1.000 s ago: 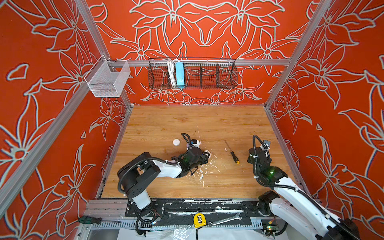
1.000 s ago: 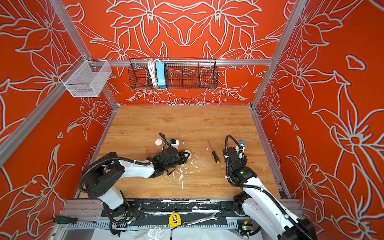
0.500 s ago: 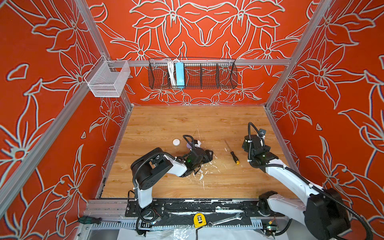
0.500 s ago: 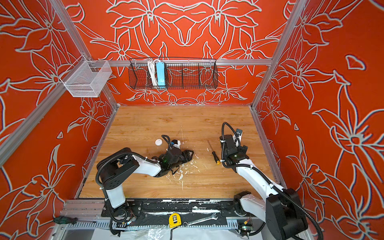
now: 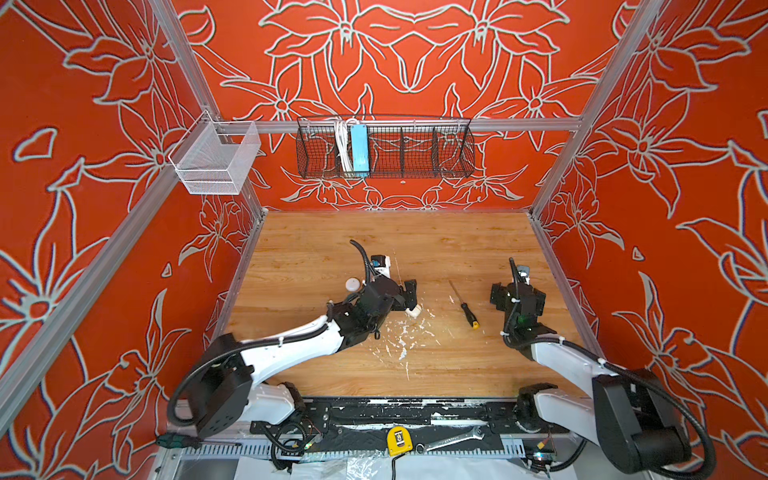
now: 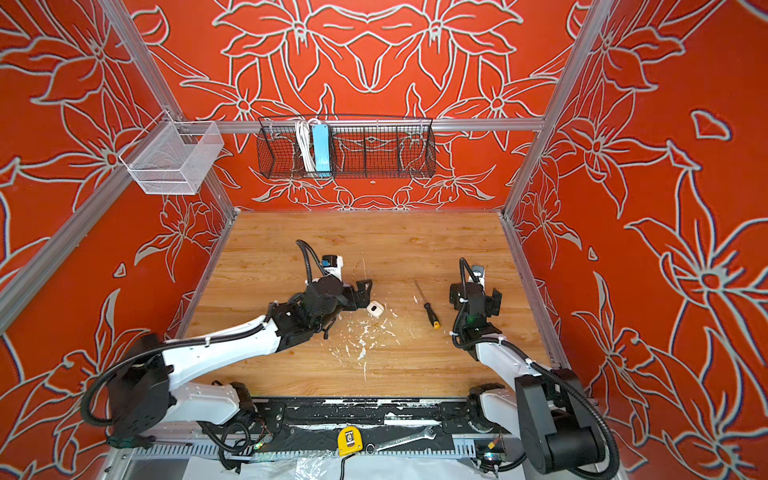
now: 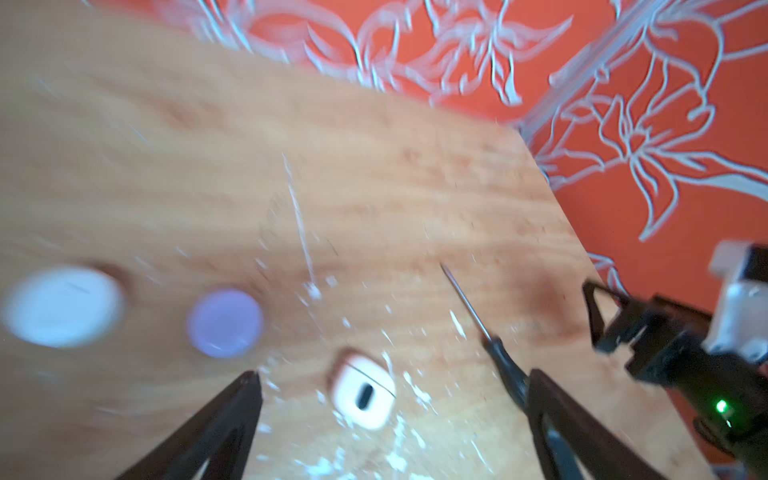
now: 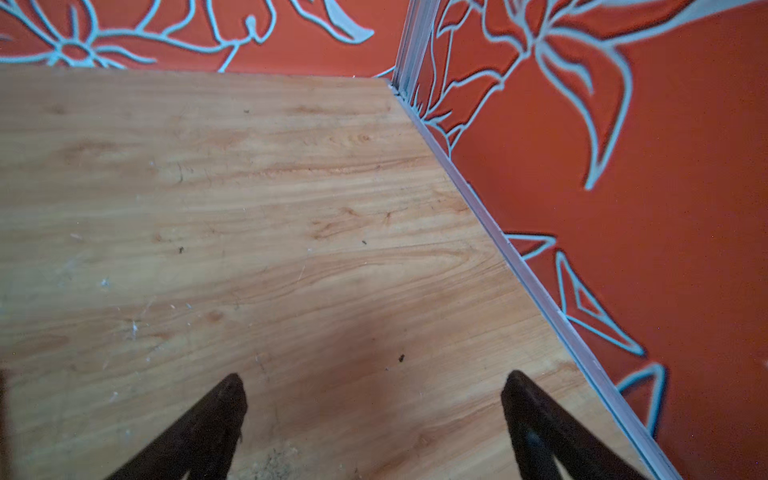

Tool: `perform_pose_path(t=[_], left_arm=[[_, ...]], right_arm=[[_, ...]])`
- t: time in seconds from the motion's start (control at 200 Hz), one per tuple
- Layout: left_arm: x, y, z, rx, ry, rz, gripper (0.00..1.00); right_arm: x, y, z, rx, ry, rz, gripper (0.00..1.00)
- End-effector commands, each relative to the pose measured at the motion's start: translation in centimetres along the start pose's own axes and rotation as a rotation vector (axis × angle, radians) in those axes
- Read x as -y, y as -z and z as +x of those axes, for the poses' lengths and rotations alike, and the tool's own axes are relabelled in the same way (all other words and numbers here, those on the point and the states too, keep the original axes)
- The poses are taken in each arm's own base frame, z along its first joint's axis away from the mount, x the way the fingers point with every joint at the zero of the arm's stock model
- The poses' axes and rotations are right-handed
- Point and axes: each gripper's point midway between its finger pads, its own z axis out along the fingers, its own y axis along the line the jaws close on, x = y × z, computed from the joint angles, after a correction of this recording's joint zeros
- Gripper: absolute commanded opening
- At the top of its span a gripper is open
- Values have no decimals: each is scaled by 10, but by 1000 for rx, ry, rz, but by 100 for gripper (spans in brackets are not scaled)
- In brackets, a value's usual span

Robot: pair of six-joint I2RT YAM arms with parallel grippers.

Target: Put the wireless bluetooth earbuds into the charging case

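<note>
Left wrist view: left gripper jaws spread wide, white charging case lying between them, untouched. Farther off: lavender round case, white round case. Top view: charging case just below frame centre, screwdriver to its right. Right wrist view: right gripper jaws spread above bare wood.

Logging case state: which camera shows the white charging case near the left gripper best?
Left wrist view: the white charging case sits close, seam and dark slot visible. Both top views show it only as a small white blob. The right wrist view misses it.
</note>
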Motion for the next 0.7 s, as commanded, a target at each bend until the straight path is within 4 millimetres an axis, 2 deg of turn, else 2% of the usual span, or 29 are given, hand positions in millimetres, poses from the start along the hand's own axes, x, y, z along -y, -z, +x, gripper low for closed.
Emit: perform_pose_path(t=[0.0, 0.095, 0.16, 0.205, 0.27, 0.345, 0.415, 0.535, 0.591, 0.631, 0.691], left_arm=[[-74, 39, -45, 169, -275, -351, 98], [-136, 62, -64, 230, -209, -429, 98], [-186, 75, -65, 263, -175, -512, 98], [-205, 82, -63, 288, -214, -535, 98], [-217, 89, -56, 315, -337, -548, 98], [-230, 92, -40, 348, -336, -570, 98], [-238, 77, -18, 278, -332, -506, 98], [-276, 53, 8, 106, -241, -574, 98], [-290, 42, 14, 68, -220, -614, 97], [-289, 35, 14, 19, -231, -607, 97], [-287, 26, 10, 37, -246, -585, 97]], right_arm=[[-33, 3, -26, 152, 24, -203, 98], [-48, -15, -18, 135, 51, -236, 98], [-53, -18, -20, 139, 50, -270, 98], [-51, -17, -15, 118, 43, -287, 98], [-51, -22, -10, 129, 30, -287, 98], [-48, -24, -14, 120, 24, -264, 98], [-48, -28, -11, 106, 18, -258, 98], [-47, -28, -12, 101, 20, -257, 98], [-47, -27, -11, 95, 22, -258, 98], [-47, -27, -12, 91, 22, -259, 98], [-47, -28, -12, 98, 21, -258, 98]])
